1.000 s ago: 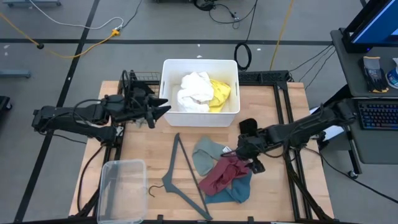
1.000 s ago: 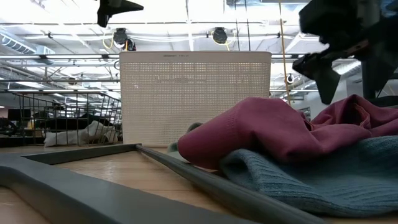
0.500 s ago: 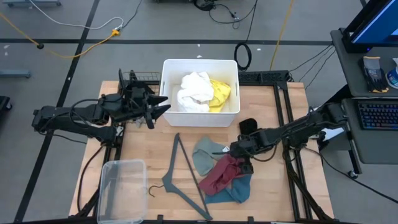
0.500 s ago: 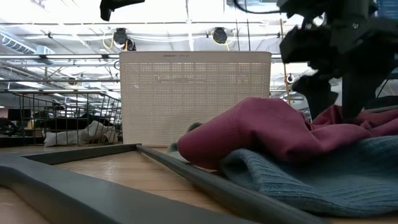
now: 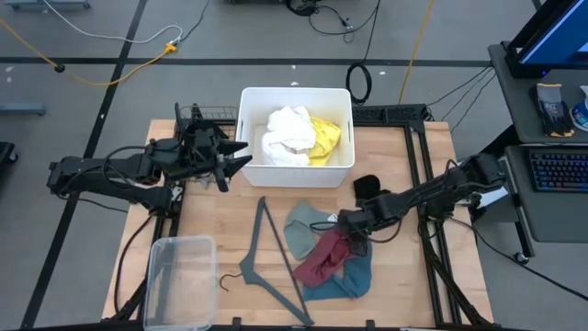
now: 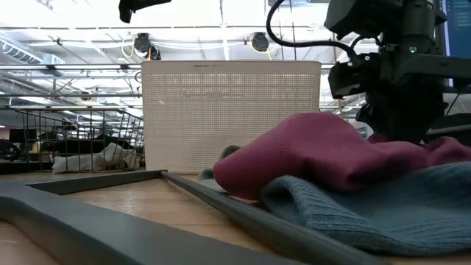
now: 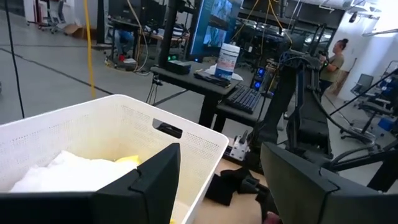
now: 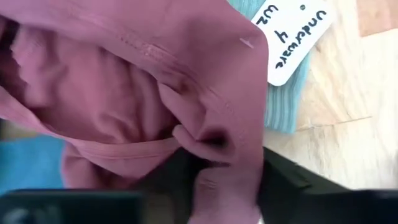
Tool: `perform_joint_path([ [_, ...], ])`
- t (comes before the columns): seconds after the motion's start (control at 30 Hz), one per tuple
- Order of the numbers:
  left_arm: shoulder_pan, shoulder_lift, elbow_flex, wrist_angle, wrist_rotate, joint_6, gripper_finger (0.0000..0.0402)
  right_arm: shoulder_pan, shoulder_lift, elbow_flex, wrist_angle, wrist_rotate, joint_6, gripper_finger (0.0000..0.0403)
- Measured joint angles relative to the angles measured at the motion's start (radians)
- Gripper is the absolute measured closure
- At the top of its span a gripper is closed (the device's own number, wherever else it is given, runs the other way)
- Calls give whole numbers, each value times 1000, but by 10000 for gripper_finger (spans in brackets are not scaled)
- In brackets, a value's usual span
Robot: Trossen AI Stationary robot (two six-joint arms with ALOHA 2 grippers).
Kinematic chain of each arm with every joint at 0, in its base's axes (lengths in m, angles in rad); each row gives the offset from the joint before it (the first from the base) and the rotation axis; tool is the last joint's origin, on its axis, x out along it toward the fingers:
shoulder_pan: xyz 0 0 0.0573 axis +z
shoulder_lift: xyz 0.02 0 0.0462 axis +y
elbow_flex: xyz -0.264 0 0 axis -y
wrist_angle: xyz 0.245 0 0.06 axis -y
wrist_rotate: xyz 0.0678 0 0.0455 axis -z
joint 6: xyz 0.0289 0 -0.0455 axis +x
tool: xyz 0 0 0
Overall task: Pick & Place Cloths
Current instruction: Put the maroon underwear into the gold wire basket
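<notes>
The right gripper [image 5: 352, 232] is pressed down into the maroon cloth [image 5: 323, 257], a fold of it pinched between the closing fingers; the cloth lies on the teal cloth [image 5: 354, 279] beside the grey hanger [image 5: 276, 262]; the left gripper [image 5: 241, 158] hovers part-open, empty, beside the white bin [image 5: 248, 101].

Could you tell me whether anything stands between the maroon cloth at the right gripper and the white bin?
Nothing visible blocks it. The right gripper is closing on the maroon cloth; between it and the white bin lie the grey-green cloth and bare table, with the black cloth off to the side.
</notes>
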Motion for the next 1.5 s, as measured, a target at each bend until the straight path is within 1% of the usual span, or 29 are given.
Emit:
perform_joint_path([
  [0.17, 0, 0, 0, 2, 19, 33, 176, 1, -35, 0, -6, -4, 59, 381],
  [0.23, 0, 0, 0, 5, 34, 39, 176, 0, -67, 2, -7, -9, 85, 393],
  [0.33, 0, 0, 0, 6, 68, 39, 176, 0, -138, 16, -18, -25, 139, 390],
  [0.4, 0, 0, 0, 10, 94, 39, 176, 0, -196, 39, -10, -29, 164, 394],
  [0.57, -7, 1, 0, 53, 188, 34, 176, 0, -332, 113, 13, -24, 218, 398],
  [0.63, -13, 1, 0, 64, 213, 26, 176, 0, -379, 148, 56, -2, 223, 399],
  [0.77, -43, 8, 0, 116, 215, 14, 176, -2, -436, 207, 232, 6, 194, 400],
  [0.93, -94, 61, 0, 242, 215, 13, 176, -13, -446, 267, 487, -9, 88, 401],
  [1.07, -135, 137, 0, 384, 215, 43, 176, -40, -443, 299, 564, -34, 40, 401],
  [1.2, -169, 222, 0, 531, 215, 86, 176, -89, -441, 305, 563, -87, 22, 402],
  [1.3, -181, 280, 2, 604, 215, 89, 175, -127, -430, 306, 578, -145, 24, 402],
  [1.4, -188, 337, 41, 603, 214, 88, 166, -163, -407, 307, 616, -244, 24, 402],
  [1.5, -200, 395, 103, 586, 214, 88, 147, -201, -377, 307, 675, -334, 36, 402],
])
